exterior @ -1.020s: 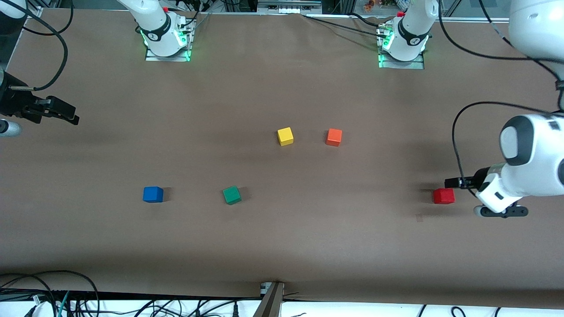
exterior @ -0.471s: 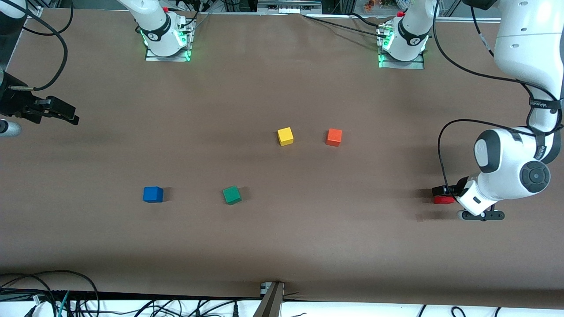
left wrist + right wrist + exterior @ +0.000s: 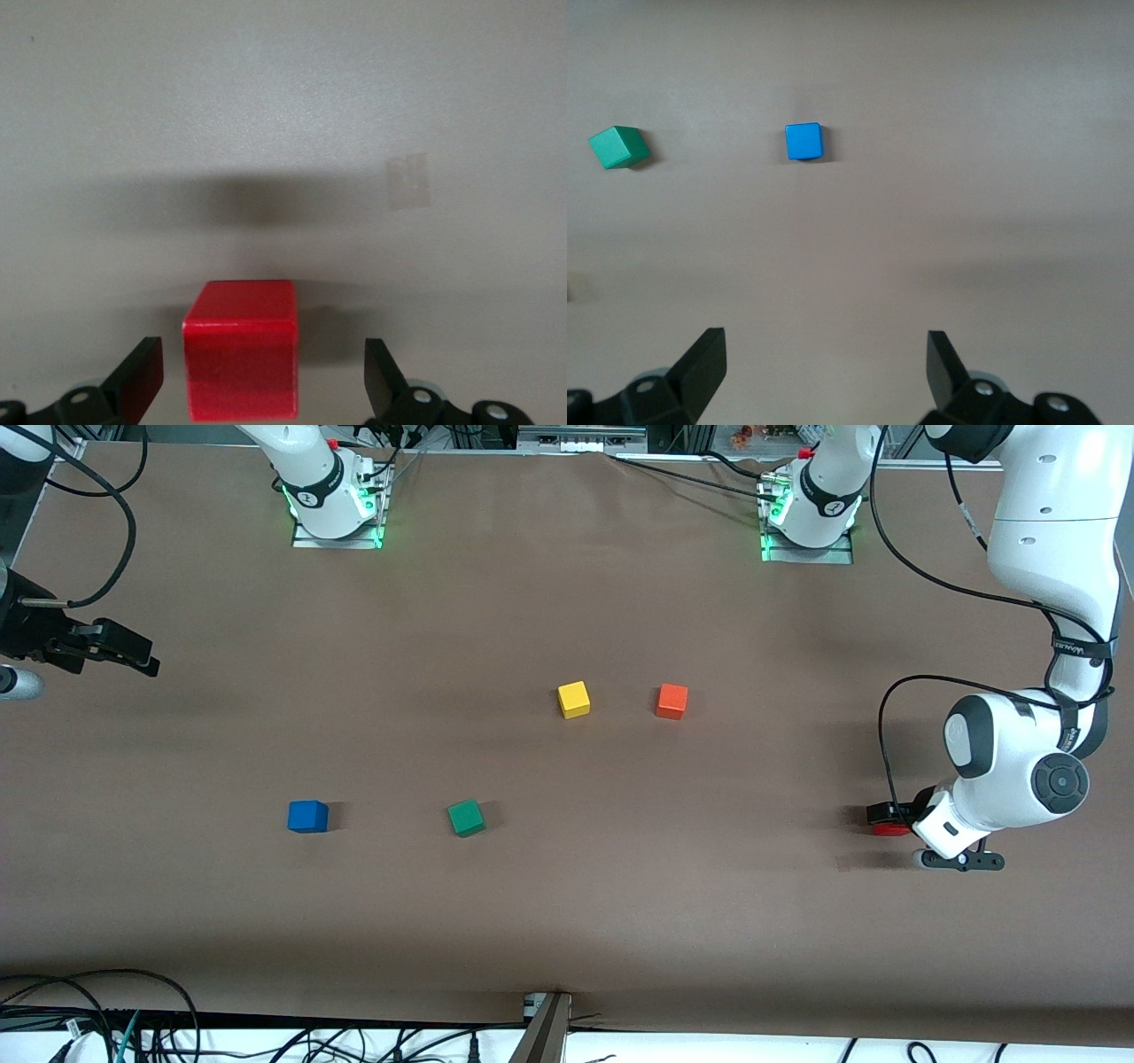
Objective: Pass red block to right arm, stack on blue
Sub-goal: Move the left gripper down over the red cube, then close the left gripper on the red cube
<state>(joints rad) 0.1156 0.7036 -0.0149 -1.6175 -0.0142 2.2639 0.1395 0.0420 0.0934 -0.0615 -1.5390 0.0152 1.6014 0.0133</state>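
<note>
At the right arm's end of the desk (image 3: 549, 584), the right claw (image 3: 111, 651) shows only partly at the front view's edge, its arm mostly cut off; this arm waits. In the right wrist view its fingers (image 3: 700, 367) stand wide apart with nothing between them, over bare desk. The blue cube (image 3: 307, 816) sits alone on the desk toward that end, with the green cube (image 3: 466, 817) beside it, well apart. The yellow cube (image 3: 574, 700) and the orange cube (image 3: 671, 701) lie mid-desk, farther from the front camera, near each other but not touching. Toward the left arm's end, the red block (image 3: 889, 829) rests on the desk, largely hidden in the front view by the left claw (image 3: 895, 815) above it. The left wrist view shows the block (image 3: 241, 350) between the wide-spread fingers (image 3: 140, 376), with a clear gap on each side, so nothing is gripped.
</note>
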